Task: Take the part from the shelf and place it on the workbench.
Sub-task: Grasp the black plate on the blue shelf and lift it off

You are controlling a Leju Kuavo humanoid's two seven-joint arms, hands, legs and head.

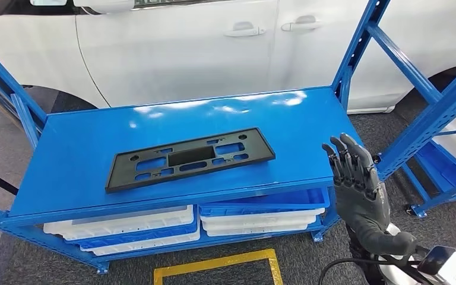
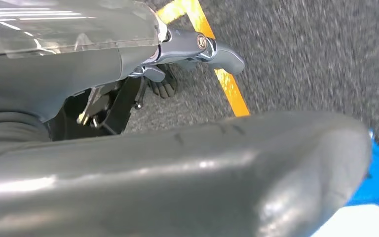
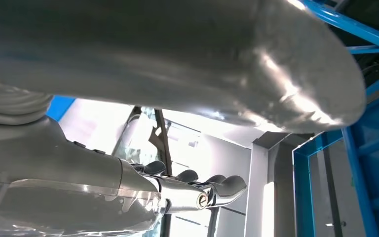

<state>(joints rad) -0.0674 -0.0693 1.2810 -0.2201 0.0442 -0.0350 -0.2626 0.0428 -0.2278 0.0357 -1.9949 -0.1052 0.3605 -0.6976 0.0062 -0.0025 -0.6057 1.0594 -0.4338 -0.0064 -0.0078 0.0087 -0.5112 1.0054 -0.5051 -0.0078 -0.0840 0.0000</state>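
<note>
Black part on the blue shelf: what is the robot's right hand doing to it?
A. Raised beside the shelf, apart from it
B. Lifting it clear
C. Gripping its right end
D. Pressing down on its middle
A: the right hand is raised off the shelf's right edge, fingers extended and holding nothing, apart from the black part lying flat.

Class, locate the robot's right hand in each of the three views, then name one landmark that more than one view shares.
Head view: right hand, raised beside the shelf's right end, holding nothing.
Left wrist view: not in it.
Right wrist view: right hand, thumb and fingers close up.
Shared landmark: blue shelf frame.
</note>
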